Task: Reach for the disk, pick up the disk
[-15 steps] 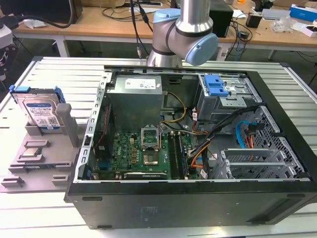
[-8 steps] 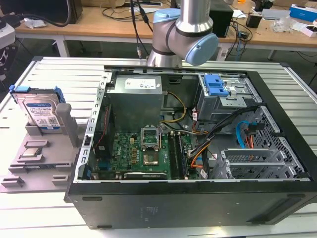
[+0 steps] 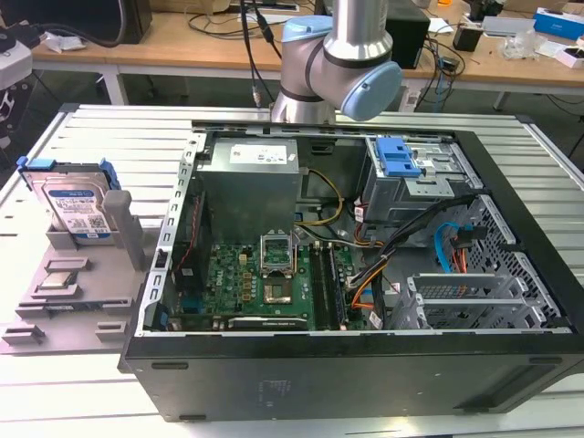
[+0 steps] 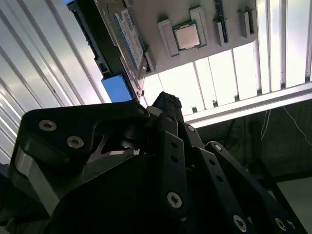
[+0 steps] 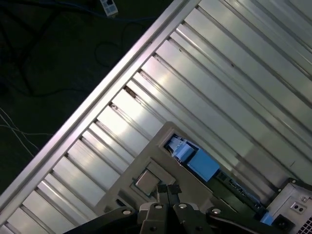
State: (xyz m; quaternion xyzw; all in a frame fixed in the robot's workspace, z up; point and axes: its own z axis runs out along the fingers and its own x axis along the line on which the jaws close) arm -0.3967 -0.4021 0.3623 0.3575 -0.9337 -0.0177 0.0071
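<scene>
The disk is a silver drive with a blue-and-white label in a blue bracket. It stands on edge in a grey holder at the exterior view's left. In the second wrist view the disk lies beyond my black gripper, clearly apart from it. In the first wrist view my gripper hangs high above the holder, with the disk's blue bracket just beside the tips. The fingertips sit close together with nothing between them.
A small square silver chip rests in the same holder beside the disk. An open computer case takes up the slatted metal table's middle and the exterior view's right. The arm's base stands behind it. The table edge drops to a dark floor with cables.
</scene>
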